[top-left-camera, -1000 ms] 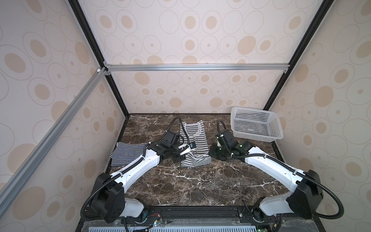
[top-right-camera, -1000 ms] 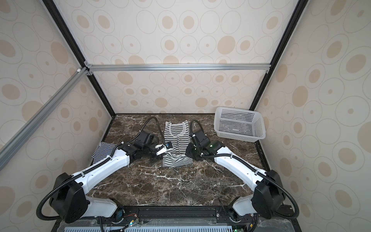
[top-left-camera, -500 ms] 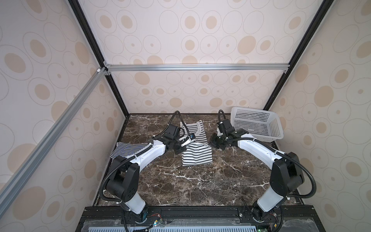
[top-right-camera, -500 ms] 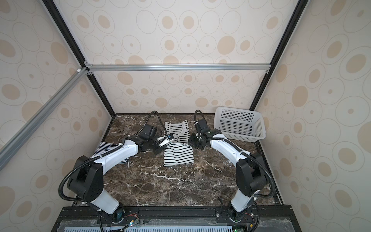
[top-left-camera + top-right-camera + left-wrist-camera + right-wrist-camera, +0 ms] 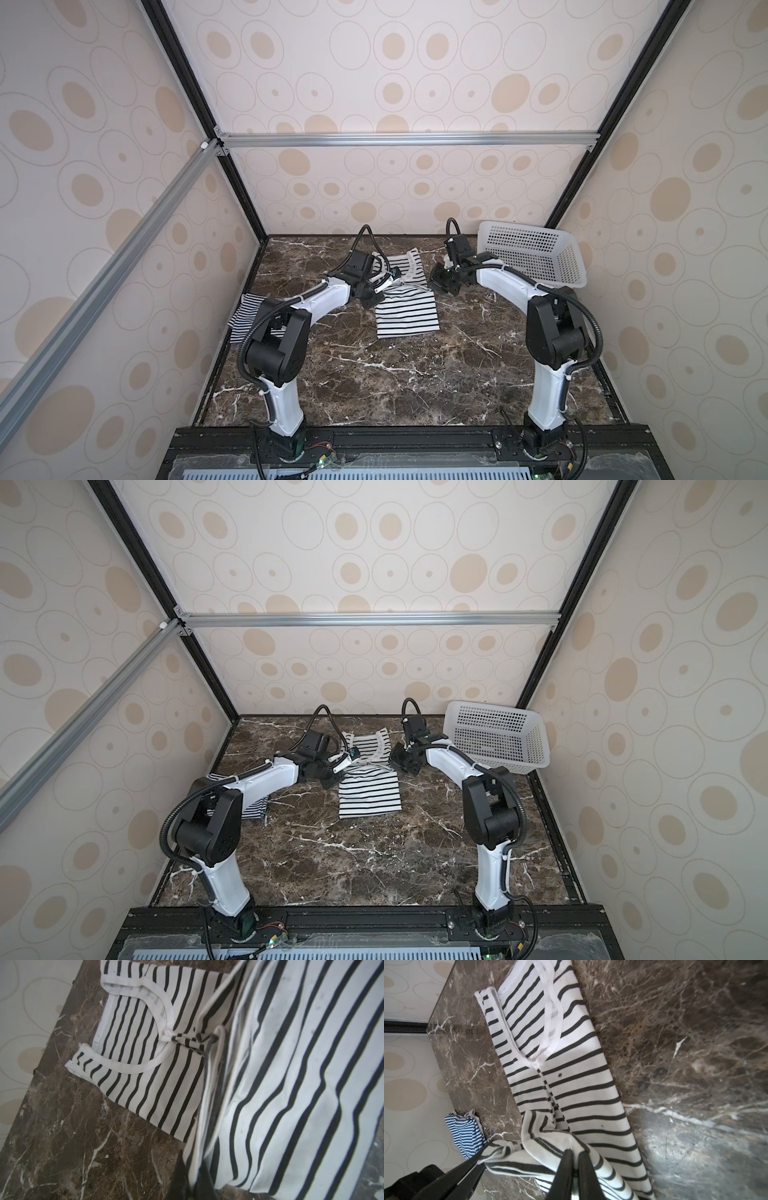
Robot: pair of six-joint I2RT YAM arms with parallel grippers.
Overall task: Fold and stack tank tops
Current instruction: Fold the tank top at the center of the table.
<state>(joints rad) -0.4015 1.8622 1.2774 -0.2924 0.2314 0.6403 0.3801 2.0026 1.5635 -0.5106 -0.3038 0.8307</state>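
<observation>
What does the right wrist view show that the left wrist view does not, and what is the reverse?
Only the right wrist view shows the narrow-striped tank top at the table's edge, and the right gripper shut on a fold of the wide-striped tank top. Only the left wrist view shows that top's whole neckline with both shoulder straps. Both show the wide-striped tank top partly lifted, the rest lying flat on the marble table.
</observation>
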